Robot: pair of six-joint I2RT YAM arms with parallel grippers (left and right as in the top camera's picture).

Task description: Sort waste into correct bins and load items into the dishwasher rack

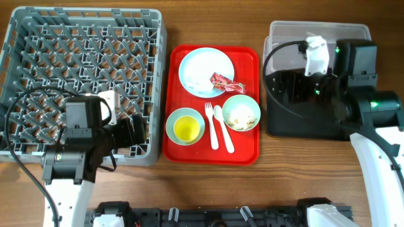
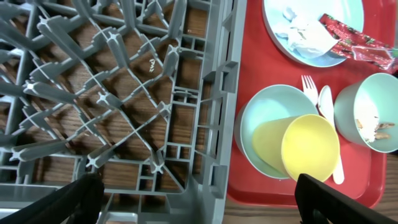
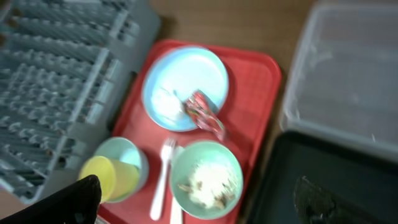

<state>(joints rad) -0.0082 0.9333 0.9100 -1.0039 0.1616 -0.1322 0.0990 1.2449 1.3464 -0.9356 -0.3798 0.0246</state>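
No item sorted or loaded. Rack (image 1: 82, 75), clear tub (image 1: 319, 33) and black tray (image 1: 297, 123) hold nothing. Plate (image 1: 201, 63) with wrapper (image 1: 225, 82) and white scrap (image 1: 197, 81), cup (image 1: 187, 128) in bowl (image 1: 171, 118), second bowl (image 1: 254, 104) with rice scraps (image 1: 240, 114), fork (image 1: 211, 125) and spoon (image 1: 223, 129) sit on red tray (image 1: 246, 150). Left hand (image 2: 200, 205) and right hand (image 3: 193, 208) gape wide, empty

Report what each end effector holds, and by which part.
Nothing is held. The left end effector and right end effector are both open and empty.

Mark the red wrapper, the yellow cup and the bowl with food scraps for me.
red wrapper (image 1: 225, 82), overhead view, middle of the crinkled foil
yellow cup (image 2: 309, 148), left wrist view, inside its open mouth
bowl with food scraps (image 2: 373, 96), left wrist view, bare inner wall above the scraps
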